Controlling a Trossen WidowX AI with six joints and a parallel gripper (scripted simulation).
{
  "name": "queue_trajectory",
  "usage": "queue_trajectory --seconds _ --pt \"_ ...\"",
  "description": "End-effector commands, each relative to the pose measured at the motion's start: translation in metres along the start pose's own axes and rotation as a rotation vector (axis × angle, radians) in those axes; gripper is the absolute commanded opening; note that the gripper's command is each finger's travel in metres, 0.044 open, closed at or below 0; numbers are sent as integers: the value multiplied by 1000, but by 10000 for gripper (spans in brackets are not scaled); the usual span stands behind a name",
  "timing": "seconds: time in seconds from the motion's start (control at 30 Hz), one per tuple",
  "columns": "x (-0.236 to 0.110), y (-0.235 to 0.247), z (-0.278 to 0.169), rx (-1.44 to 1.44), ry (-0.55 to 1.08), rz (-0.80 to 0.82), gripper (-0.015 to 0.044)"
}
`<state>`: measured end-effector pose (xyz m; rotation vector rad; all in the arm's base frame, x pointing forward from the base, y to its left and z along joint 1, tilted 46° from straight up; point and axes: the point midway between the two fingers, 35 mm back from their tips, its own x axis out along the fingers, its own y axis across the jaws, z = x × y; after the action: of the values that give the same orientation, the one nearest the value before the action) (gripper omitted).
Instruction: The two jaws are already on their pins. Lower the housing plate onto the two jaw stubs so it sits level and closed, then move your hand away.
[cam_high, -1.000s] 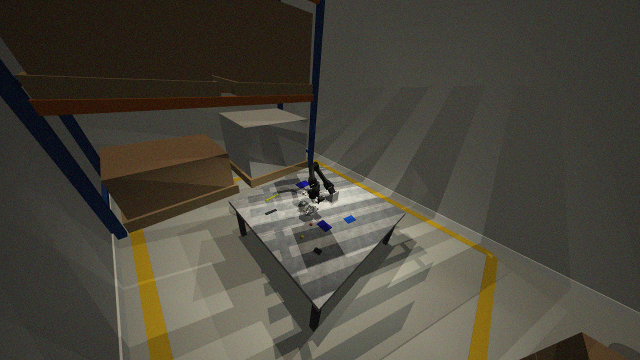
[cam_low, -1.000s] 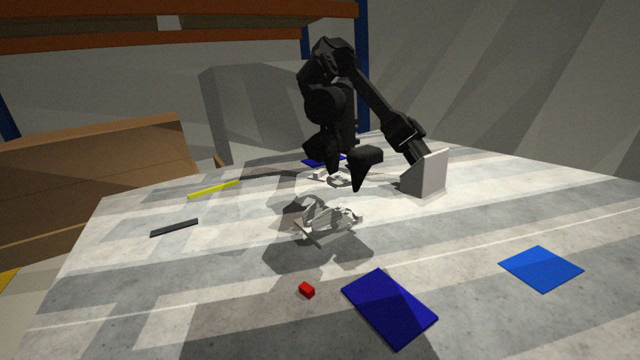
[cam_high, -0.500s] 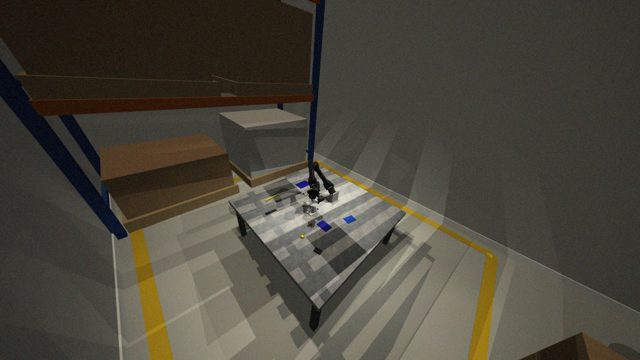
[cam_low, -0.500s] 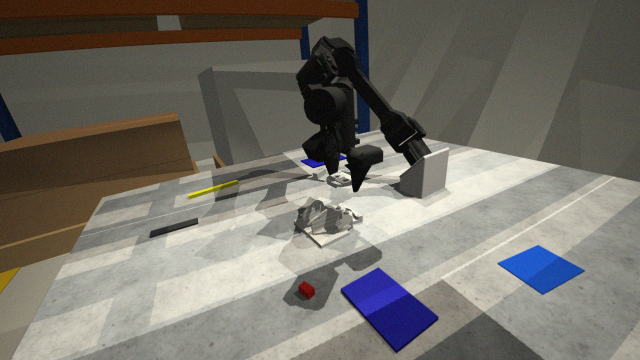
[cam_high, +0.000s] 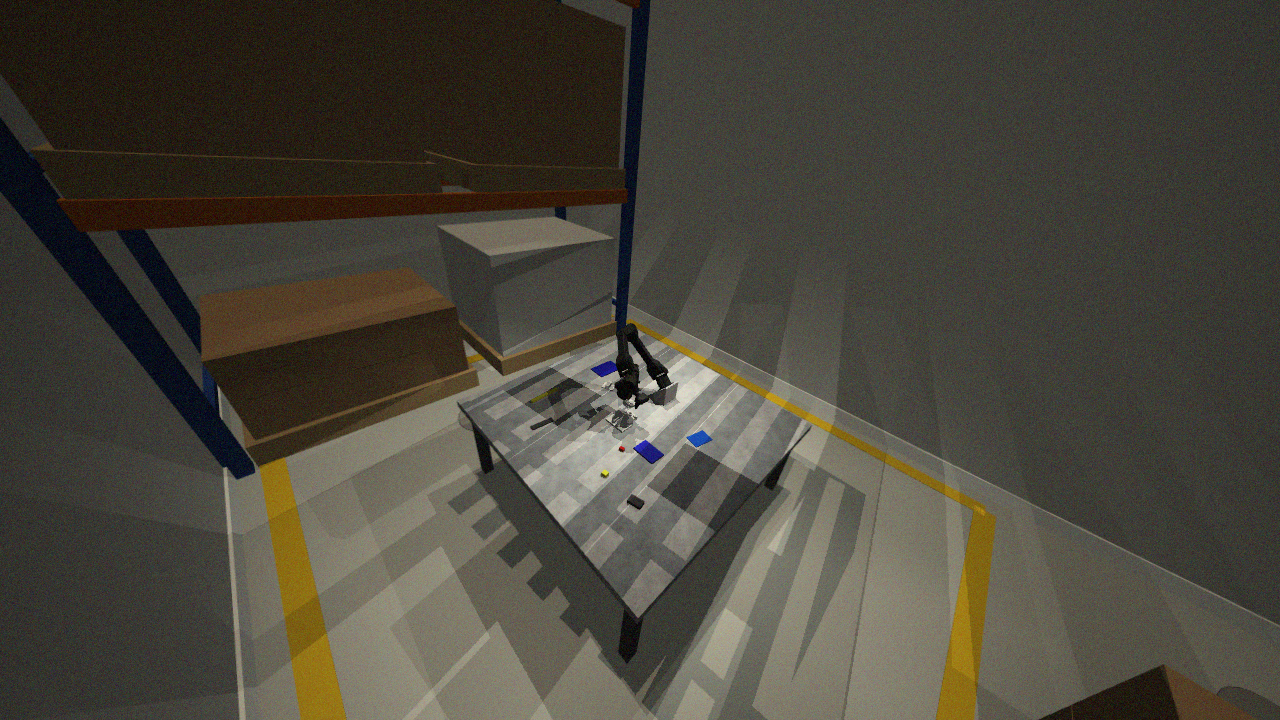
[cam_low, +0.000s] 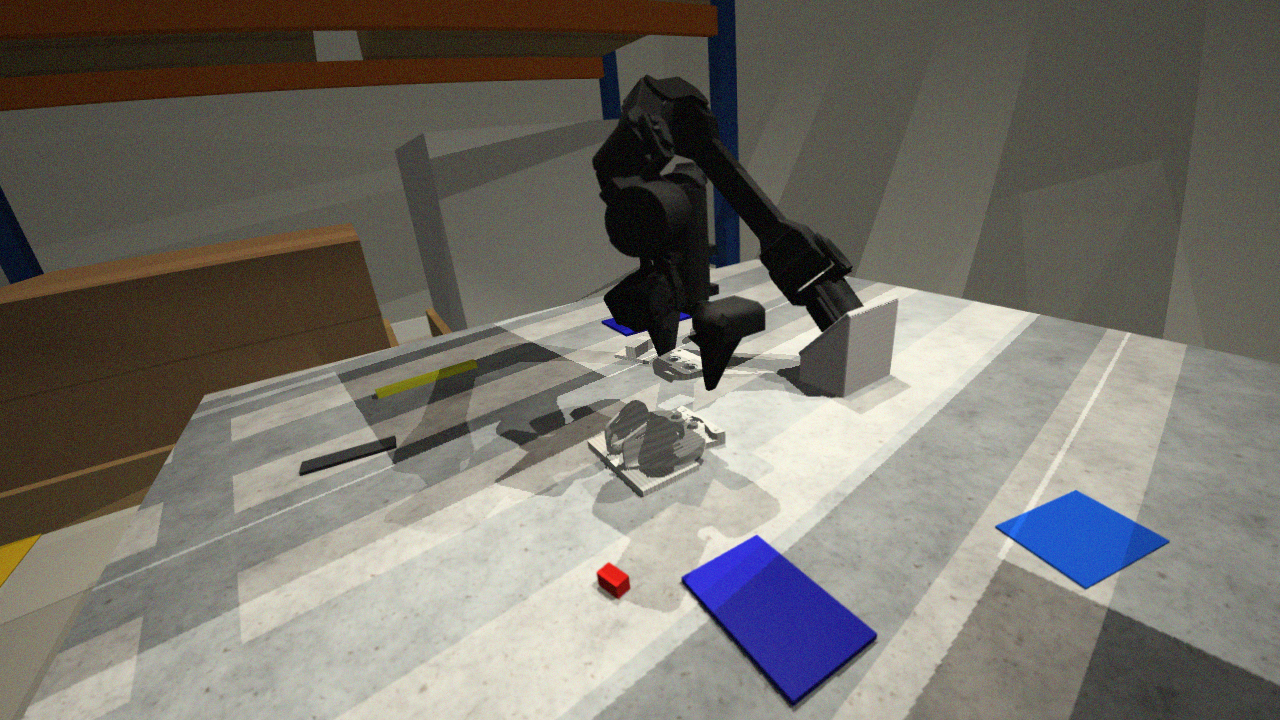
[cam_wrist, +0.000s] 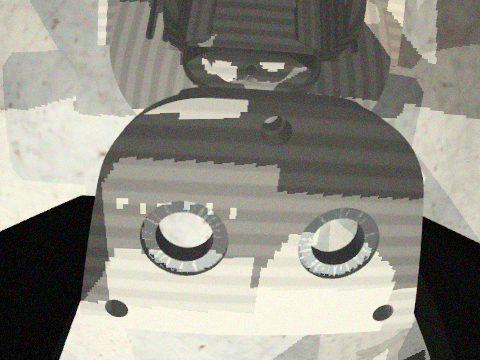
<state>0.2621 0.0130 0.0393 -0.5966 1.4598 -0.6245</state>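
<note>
My gripper (cam_low: 687, 368) is shut on the pale housing plate (cam_low: 676, 363) (cam_wrist: 260, 185), one finger at each side edge. The plate has two large ringed holes and three small ones and looks roughly level. It hangs behind and above the grey-white base assembly (cam_high: 621, 421) (cam_low: 644, 488), clear of it in the exterior view. Two rounded jaws (cam_low: 660, 445) stand on that base; the wrist view shows part of the assembly (cam_wrist: 255, 25) beyond the plate's far edge. The jaw stubs and pins are too small or shaded to tell apart surely.
A red block (cam_low: 613, 580), a dark blue sheet (cam_low: 778, 617) and a lighter blue sheet (cam_low: 1082, 539) lie in front. A yellow bar (cam_low: 426, 378) and a black bar (cam_low: 347, 454) lie left. A small pale part (cam_low: 637, 346) lies behind; a grey wedge (cam_low: 870, 347) stands right.
</note>
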Motion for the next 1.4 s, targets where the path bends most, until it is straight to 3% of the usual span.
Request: queue_trajectory --seconds 0.0,0.93,1.37 --pt "9 0 0 -8 2 -4 351" --pt "54 -2 -2 -7 2 -8 351" --pt "55 -2 -2 -7 2 -8 351"
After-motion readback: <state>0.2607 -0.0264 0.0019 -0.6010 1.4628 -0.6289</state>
